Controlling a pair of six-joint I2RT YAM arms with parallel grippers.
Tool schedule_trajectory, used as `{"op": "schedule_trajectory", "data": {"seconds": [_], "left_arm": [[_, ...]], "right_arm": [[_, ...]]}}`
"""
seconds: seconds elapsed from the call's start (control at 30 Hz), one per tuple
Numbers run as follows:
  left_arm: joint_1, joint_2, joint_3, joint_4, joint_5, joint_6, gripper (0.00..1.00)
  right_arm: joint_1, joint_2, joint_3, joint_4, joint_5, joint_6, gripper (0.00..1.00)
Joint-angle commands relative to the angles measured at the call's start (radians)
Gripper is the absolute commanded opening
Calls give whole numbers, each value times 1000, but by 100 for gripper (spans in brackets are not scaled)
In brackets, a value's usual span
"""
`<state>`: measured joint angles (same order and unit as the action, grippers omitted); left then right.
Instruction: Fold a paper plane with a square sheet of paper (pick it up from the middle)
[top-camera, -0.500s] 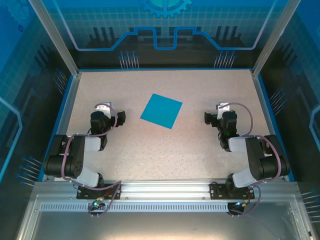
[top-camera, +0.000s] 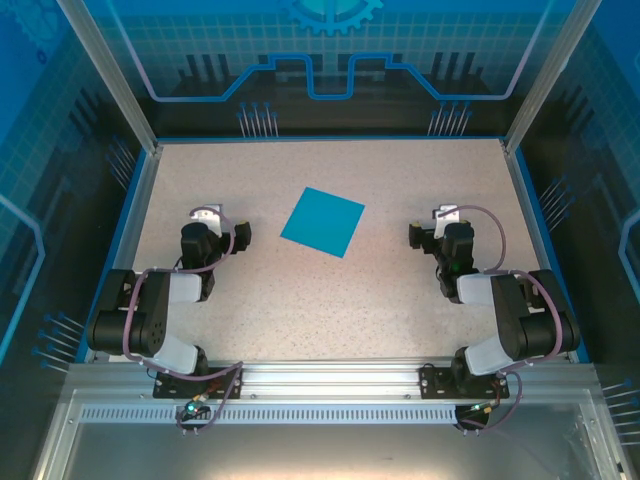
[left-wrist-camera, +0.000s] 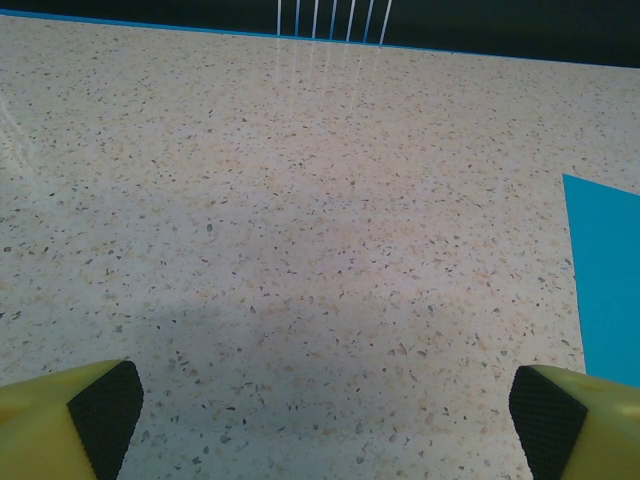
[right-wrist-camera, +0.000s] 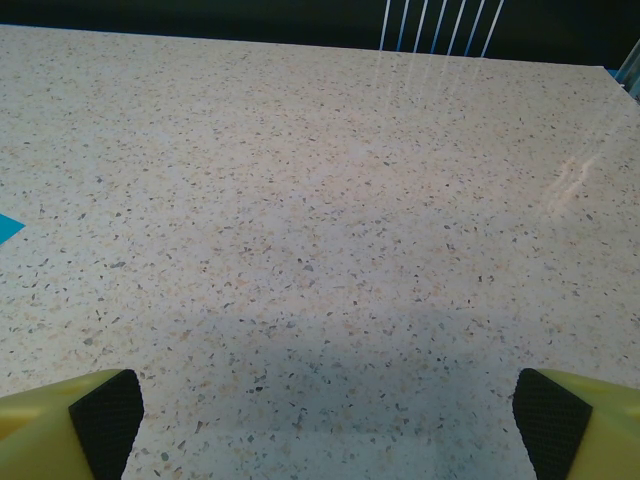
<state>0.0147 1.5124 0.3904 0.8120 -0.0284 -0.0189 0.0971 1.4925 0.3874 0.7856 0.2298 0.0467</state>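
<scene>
While both arms sit folded near the front of the speckled table (top-camera: 400, 180), the square sheet of paper (top-camera: 322, 222) lies flat and unfolded at mid-table. It is turned diamond-wise, between the two grippers and well apart from each. On the left gripper (left-wrist-camera: 325, 415) the jaws stand spread wide with nothing between them. Its black pads (left-wrist-camera: 105, 408) and yellow finger ends are cut off by the lower edge of the wrist view, where one blue side of the sheet runs out at the right margin. On the right gripper (right-wrist-camera: 325, 415) the jaws are likewise spread wide and empty, cropped the same way. A small blue corner of the sheet shows at the far left margin. From above, both grippers' inner fingertips are small but can be made out, while the outer ones are too small and dark to make out.
</scene>
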Motion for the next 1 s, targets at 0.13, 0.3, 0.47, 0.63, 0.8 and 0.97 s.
{"op": "schedule_trajectory", "data": {"seconds": [0.13,0.3,0.47,0.63,0.8,0.97], "left_arm": [[-7,8,21,-2,11,17,99],[-7,8,20,-2,11,17,99],[-7,3,18,-1,5,15,99],[-7,-120,34,-145,-53,-15,99],[-7,-239,135,-465,-66,-139,99],[-7,-293,329,-865,-24,-294,98]], "right_arm": [[-20,6,15,17,-9,-8,99],[-22,6,15,17,-10,-8,99],[-21,6,13,19,-10,-8,99],[-15,-81,74,-158,-4,-18,99],[54,-256,241,-643,121,77,99],[134,-293,408,-1046,134,327,99]]}}
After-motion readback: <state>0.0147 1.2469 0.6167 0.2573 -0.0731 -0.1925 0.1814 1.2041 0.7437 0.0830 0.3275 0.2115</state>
